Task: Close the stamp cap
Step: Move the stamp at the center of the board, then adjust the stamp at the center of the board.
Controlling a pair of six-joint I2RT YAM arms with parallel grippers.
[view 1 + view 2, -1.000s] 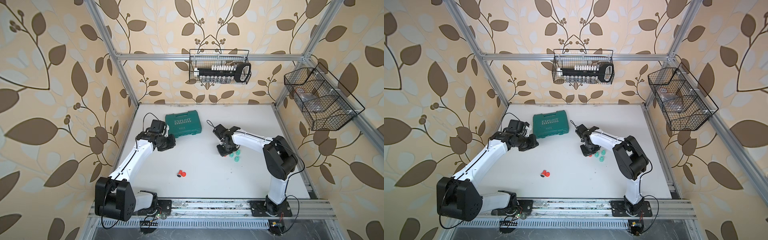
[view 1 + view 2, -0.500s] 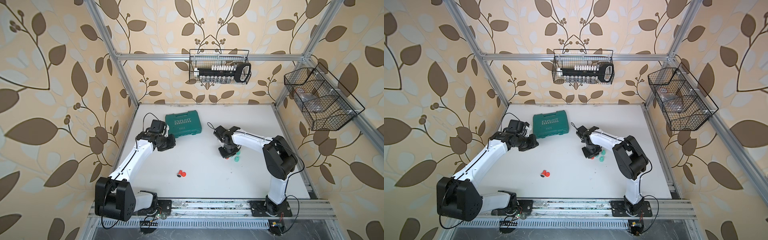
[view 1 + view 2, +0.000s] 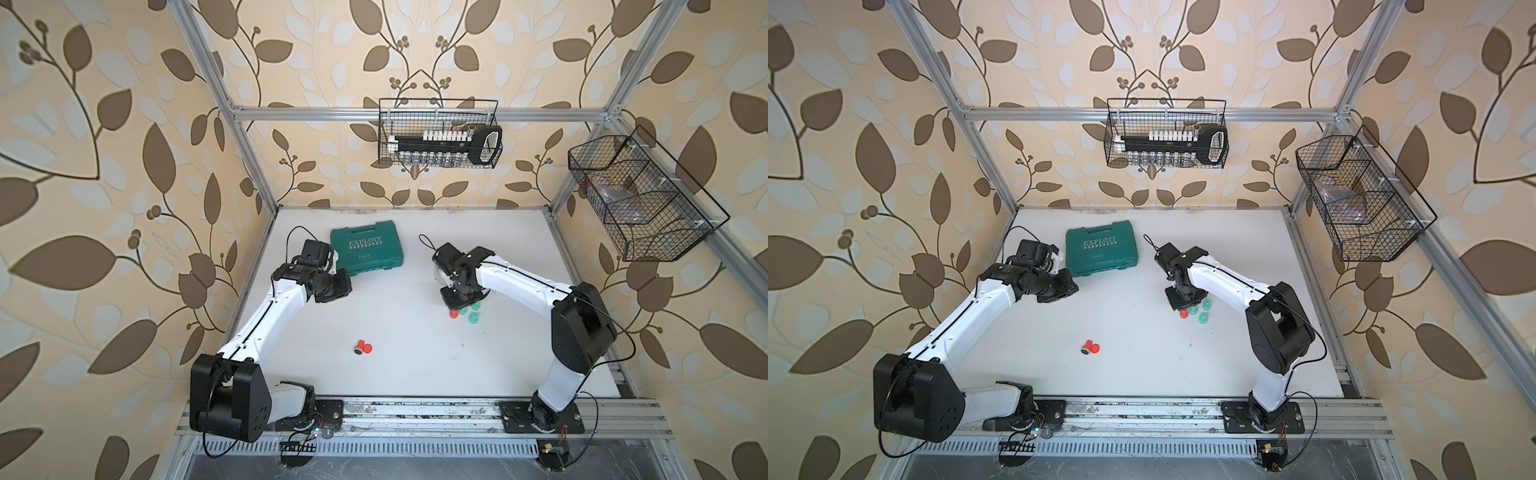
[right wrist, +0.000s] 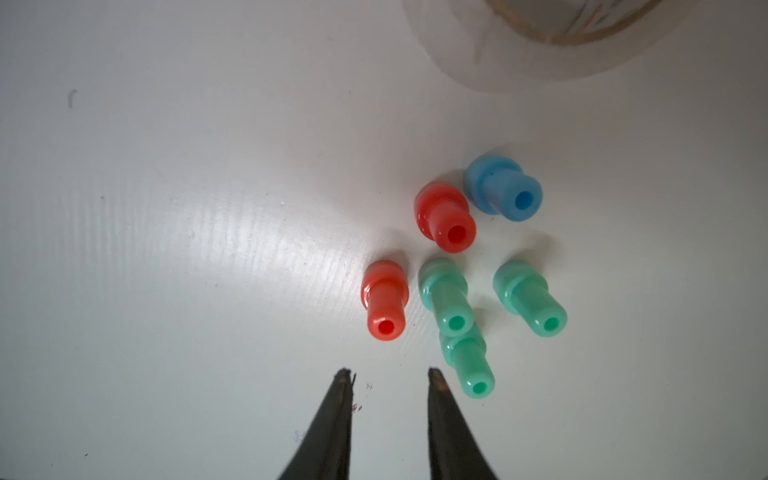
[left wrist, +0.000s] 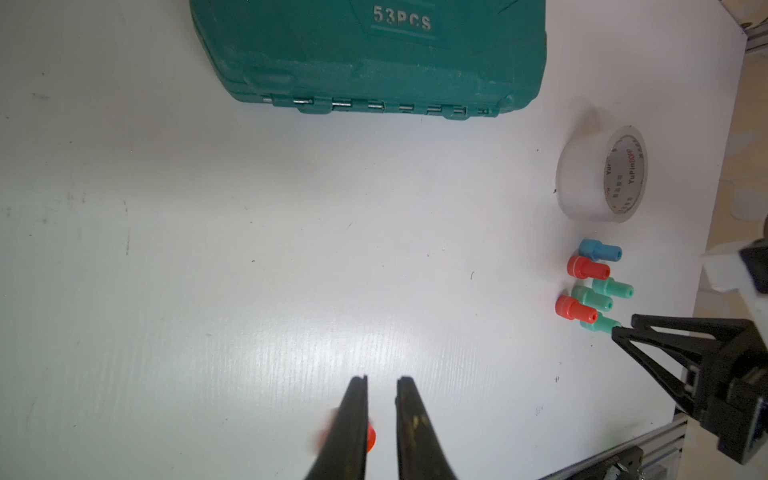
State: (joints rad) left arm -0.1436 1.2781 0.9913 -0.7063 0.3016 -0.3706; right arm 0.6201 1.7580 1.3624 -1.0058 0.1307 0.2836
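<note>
Left gripper (image 5: 381, 378) is hovering over the white table (image 5: 208, 270), its jaws standing a narrow way apart with nothing between them. Just short of its fingertips, back toward its own arm, the red stamp (image 5: 371, 437) is showing as a blurred patch partly hidden behind one finger. In both top views this stamp (image 3: 359, 345) is lying on its side, dark face outward, with what seems to be its red cap (image 3: 368, 349) touching or just beside its other end. Its long axis appears to be running roughly across the line on which these jaws close, so little or no turn of the wrist is probably needed before a pinch across the barrel. The left arm is looking the nearer of the two.

Farther out, well apart from the stamp, the right gripper (image 4: 388, 370) is hanging with jaws parted and empty, just beside a cluster of capped stamps that seem to be standing upright: two red (image 4: 384, 301), three green (image 4: 446, 297) and one blue (image 4: 503, 189), six in all. Beyond them one tape roll (image 5: 600, 174) is lying flat, and farthest off one green tool case (image 5: 374, 54) is lying shut.
</note>
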